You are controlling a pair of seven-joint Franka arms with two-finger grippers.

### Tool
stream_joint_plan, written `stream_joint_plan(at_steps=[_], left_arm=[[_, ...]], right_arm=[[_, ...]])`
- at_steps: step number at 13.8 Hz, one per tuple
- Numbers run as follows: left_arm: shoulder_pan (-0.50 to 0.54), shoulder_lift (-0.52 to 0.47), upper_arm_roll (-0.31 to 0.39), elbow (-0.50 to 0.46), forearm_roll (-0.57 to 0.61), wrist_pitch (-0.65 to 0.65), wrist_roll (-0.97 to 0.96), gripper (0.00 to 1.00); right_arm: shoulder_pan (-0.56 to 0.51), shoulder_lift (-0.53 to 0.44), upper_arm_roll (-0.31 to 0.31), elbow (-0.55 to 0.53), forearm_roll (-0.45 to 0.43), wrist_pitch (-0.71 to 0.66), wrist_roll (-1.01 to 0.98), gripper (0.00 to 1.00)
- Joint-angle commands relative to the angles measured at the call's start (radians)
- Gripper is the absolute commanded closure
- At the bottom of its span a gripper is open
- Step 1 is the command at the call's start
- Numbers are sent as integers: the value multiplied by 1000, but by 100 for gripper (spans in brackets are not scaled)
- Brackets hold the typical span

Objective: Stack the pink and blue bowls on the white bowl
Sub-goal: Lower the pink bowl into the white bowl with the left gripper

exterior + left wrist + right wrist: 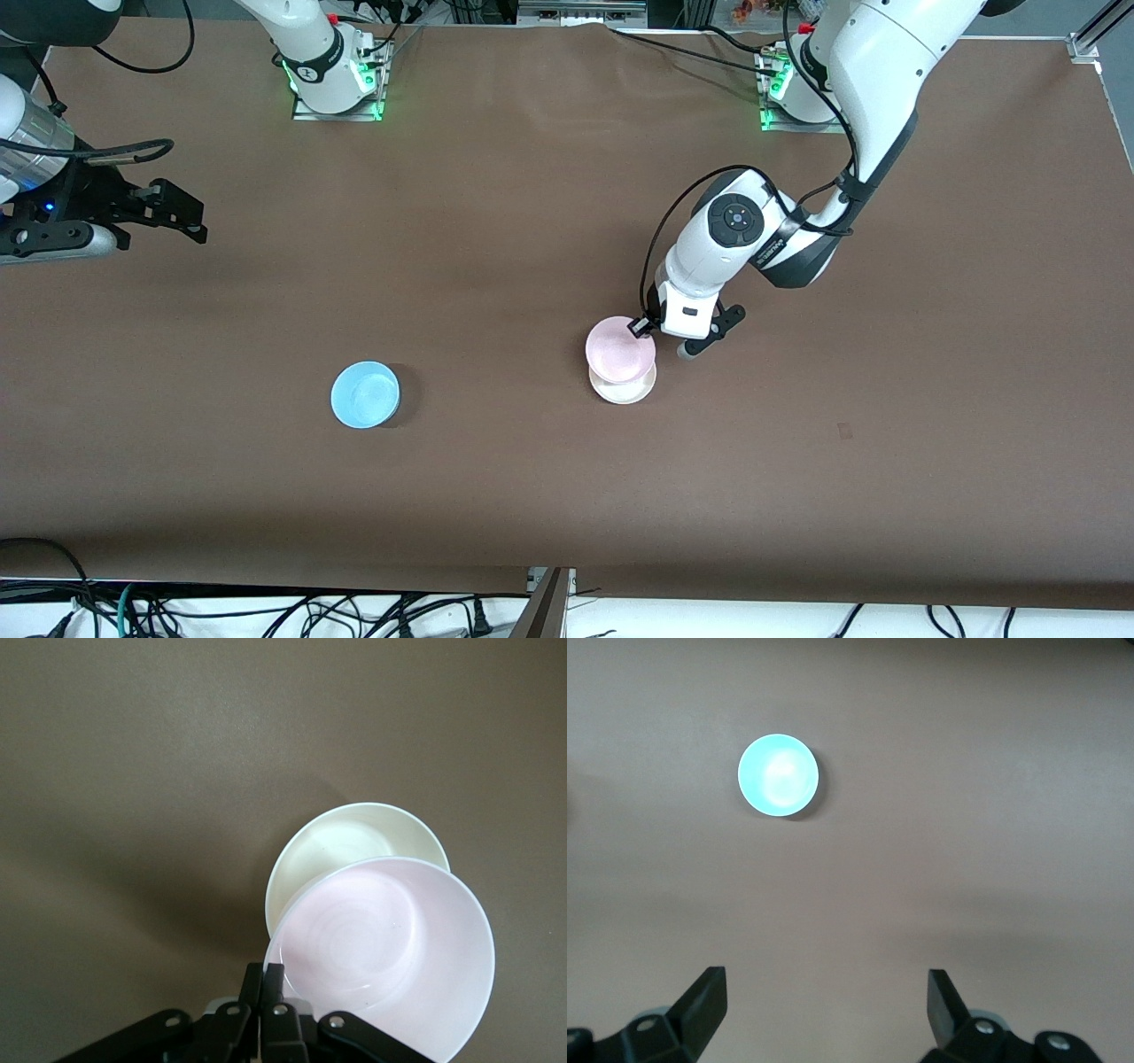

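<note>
A broad table [549, 496] covered in matte brown sheeting fills the front view, its surface bare except for three bowls. My two bases [335, 84] are bolted along the edge farthest from the front camera, each lit green, and loose black cables [266, 611] trail below the nearest edge.

The small round white plastic bowl [623, 388] sits on the table toward my left arm's end. It is empty, and the left wrist view shows its pale inside partly covered by the small round pale pink plastic bowl [619, 348], which hangs tilted over it, overlapping it but not centred on it. The pink bowl is empty too. Whether the two touch I cannot tell.

My left gripper [660, 330] is over the table just beside the white bowl, its fingers [270, 985] pinched narrow on the pink bowl's rim at the side away from the front camera.

The small round light sky-blue plastic bowl [365, 394] lies upright and empty on the table toward my right arm's end, well apart from the other two and at about the same distance from the front camera as the white one.

My right gripper [173, 213] waits in the air over the table toward my right arm's end, its fingers [704, 997] spread wide and holding nothing, with the blue bowl in its wrist view, well apart from it.
</note>
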Motion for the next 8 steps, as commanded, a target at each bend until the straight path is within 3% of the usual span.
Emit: stream_joint_plan(at_steps=[1, 5, 8], left_arm=[[-7, 7, 8, -13, 54, 41, -35, 100], [-7, 30, 10, -11, 148, 58, -106, 100], [1, 34, 11, 1, 151, 62, -108, 100]], right_arm=[[-7, 8, 9, 24, -5, -16, 9, 0], [-7, 8, 11, 24, -5, -16, 9, 0], [-7, 8, 11, 24, -5, -16, 9, 0]])
